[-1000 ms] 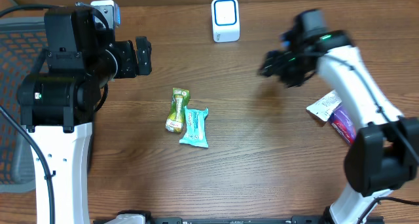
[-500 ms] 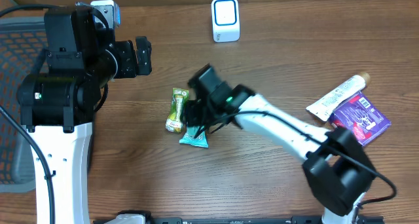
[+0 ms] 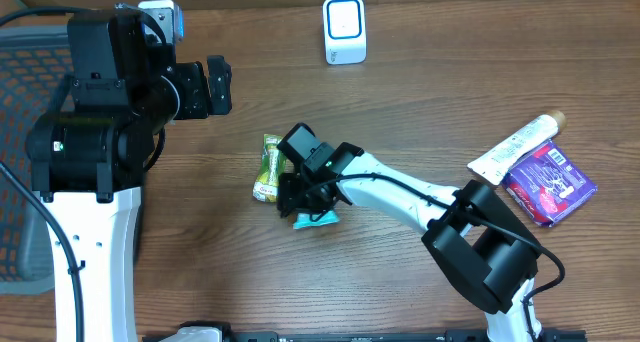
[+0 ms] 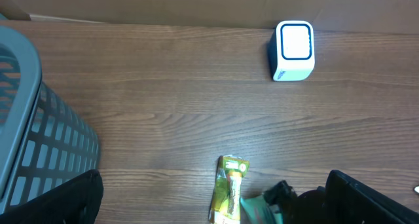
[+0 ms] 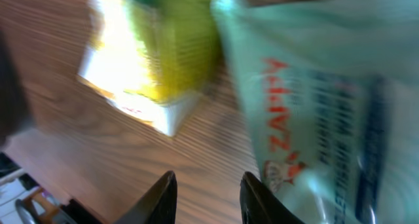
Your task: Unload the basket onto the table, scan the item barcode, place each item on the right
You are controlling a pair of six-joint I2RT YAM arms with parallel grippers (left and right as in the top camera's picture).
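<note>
Down over the teal packet (image 3: pixel 320 219) with the right tool (image 3: pixel 300 196)
Just ahead of the tips, lying lengthwise; can't tell if pinched or not.

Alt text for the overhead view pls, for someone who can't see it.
The right gripper sits low over a teal plastic snack packet mid-table, beside a green-yellow packet. A white box scanner stands at the far edge; the left gripper hangs open.

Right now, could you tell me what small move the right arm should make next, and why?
Probably close the right gripper on the teal packet: it is down at the packet, no firm grip shows, and the white scanner stands well away.
</note>
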